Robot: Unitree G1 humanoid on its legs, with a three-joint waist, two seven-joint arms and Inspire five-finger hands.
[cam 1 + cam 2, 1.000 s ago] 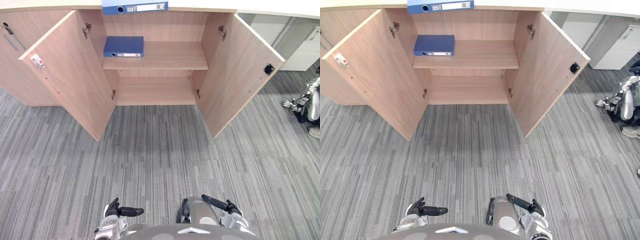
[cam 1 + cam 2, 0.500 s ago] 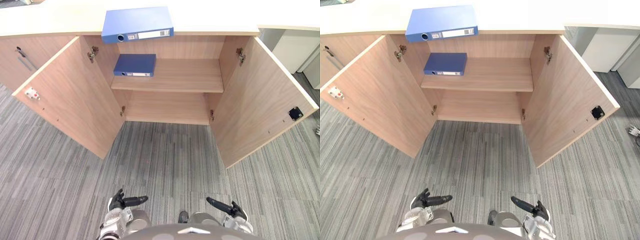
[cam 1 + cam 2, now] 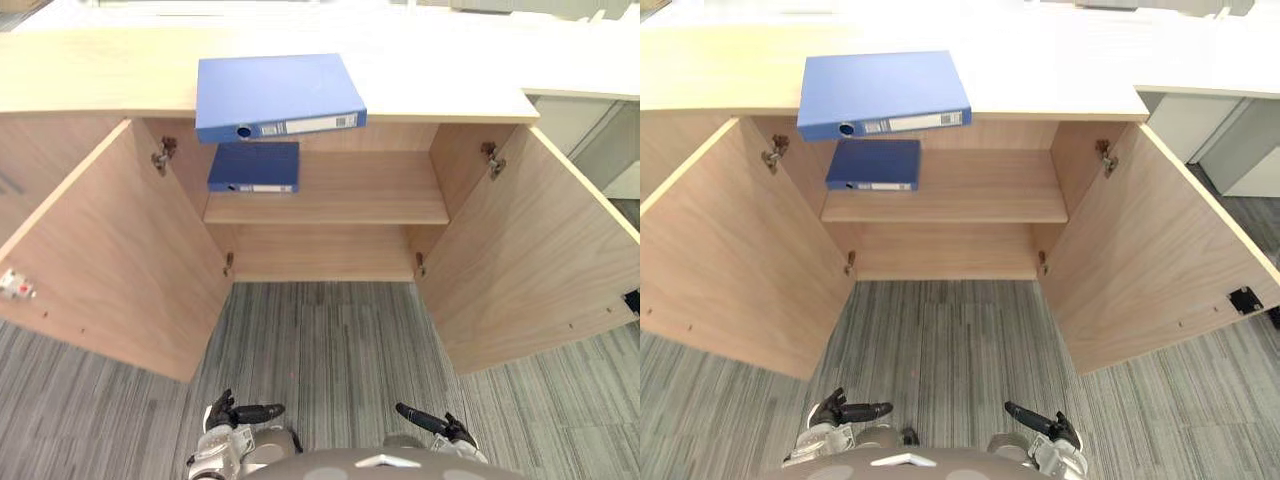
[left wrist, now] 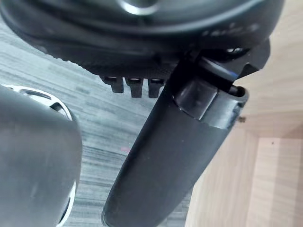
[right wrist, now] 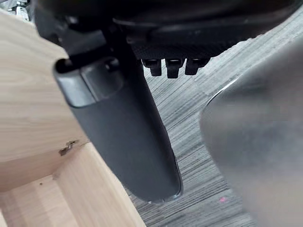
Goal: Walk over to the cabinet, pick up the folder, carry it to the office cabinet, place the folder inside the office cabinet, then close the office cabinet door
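Observation:
A light blue folder (image 3: 278, 95) lies flat on the wooden cabinet top (image 3: 90, 80), its spine overhanging the front edge. Below it a darker blue folder (image 3: 254, 166) lies on the left part of the shelf (image 3: 350, 205) inside the open office cabinet. Both doors stand wide open, the left door (image 3: 110, 260) and the right door (image 3: 530, 270). My left hand (image 3: 235, 413) and right hand (image 3: 430, 422) hang low at the view's bottom over the carpet, fingers relaxed and holding nothing. Each wrist view shows its own thumb: left (image 4: 165, 156), right (image 5: 128, 132).
Grey striped carpet (image 3: 330, 340) runs between me and the cabinet, flanked by the two open doors. The lower compartment (image 3: 320, 255) under the shelf holds nothing. A white unit (image 3: 1230, 130) stands beyond the right door.
The whole picture has shifted: the camera has come closer to the cabinet, which now looms larger, with its top in view. The folders lie as before, and both hands stay low and empty.

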